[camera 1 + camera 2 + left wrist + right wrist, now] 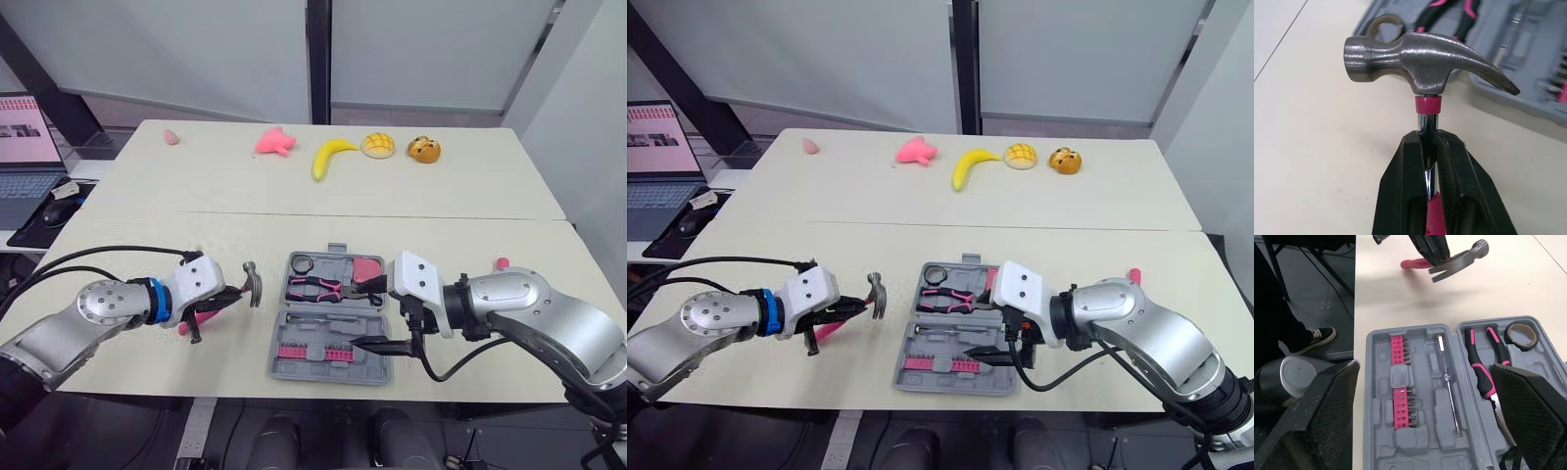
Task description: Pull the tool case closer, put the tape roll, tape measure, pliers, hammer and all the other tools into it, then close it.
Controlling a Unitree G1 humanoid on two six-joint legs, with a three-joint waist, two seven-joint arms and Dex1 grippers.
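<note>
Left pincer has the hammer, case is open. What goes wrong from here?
1. The left pincer grips the hammer on its thin metal shaft just below the head; it may swivel or slip.
2. The right pincer hangs open over the tool case, so the incoming hammer might hit it.
3. Pliers and tape roll already sit in the case; a hammer laid on them may block closing.

The shaft of the hammer (1425, 58) vanishes between the clamped fingers of the left gripper (1431, 139), its pink grip mostly hidden behind them, the tool case (1528, 73) beyond the fingertips is blurred and cropped, and one wide-spread finger of the right gripper (1422, 364) covers the tips of the pliers (1481, 364).
</note>
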